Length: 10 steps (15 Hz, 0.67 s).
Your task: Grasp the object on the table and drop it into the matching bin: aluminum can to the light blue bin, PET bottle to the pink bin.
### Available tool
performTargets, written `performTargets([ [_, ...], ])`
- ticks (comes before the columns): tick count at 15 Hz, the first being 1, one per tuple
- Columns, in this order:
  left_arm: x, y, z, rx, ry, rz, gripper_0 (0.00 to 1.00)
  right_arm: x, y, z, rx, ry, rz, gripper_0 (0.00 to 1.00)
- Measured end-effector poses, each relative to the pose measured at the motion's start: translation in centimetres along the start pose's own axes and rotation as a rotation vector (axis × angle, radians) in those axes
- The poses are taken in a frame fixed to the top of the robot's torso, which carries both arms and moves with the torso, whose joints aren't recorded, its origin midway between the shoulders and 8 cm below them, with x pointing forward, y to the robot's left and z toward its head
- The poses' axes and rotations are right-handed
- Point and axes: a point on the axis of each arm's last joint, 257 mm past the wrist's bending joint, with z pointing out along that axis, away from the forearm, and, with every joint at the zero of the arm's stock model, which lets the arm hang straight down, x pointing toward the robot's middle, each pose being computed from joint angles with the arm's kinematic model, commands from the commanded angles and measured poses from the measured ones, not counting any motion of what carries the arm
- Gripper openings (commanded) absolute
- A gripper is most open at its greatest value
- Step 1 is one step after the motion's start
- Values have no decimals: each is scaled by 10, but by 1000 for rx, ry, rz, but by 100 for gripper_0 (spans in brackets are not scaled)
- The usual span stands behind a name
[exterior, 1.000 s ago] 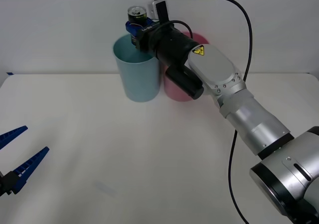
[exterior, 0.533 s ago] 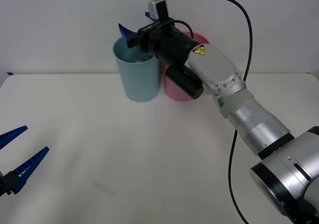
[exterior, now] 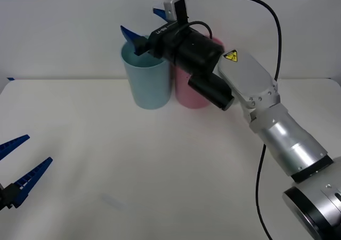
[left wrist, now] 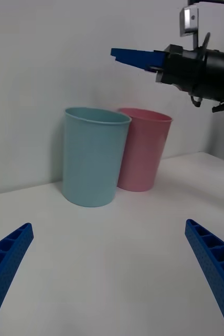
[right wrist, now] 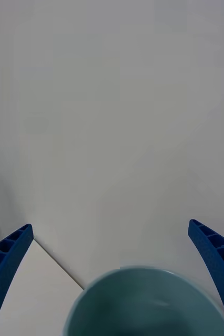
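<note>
Right pincer hangs just above the light blue bin, fingers spread, gripping nothing. Can isn't visible on the worktop or in the bin's visible interior; likely dropped in, so task looks done. Pink bin touches the blue one. Left pincer spread, idle, well apart from it.

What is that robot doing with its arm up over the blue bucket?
The right gripper is open just above the light blue bin, which stands next to the pink bin at the back of the white table. A second ago it held a small green can there; now its fingers are spread and empty, so the can has most likely dropped in, though it cannot be seen inside. The left gripper waits open, raised well above the table.
</note>
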Motion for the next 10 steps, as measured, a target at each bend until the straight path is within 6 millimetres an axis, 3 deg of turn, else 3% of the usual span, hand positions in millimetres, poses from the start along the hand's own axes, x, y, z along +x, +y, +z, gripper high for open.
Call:
performTargets([
  [2, 0, 0, 0, 0, 0, 0, 100, 6, 15, -27, -46, -1, 25, 100],
  [5, 0, 0, 0, 0, 0, 0, 100, 21, 25, -83, -87, 21, 52, 100],
  [10, 0, 0, 0, 0, 0, 0, 100, 42, 11, -196, -108, 105, 55, 100],
])
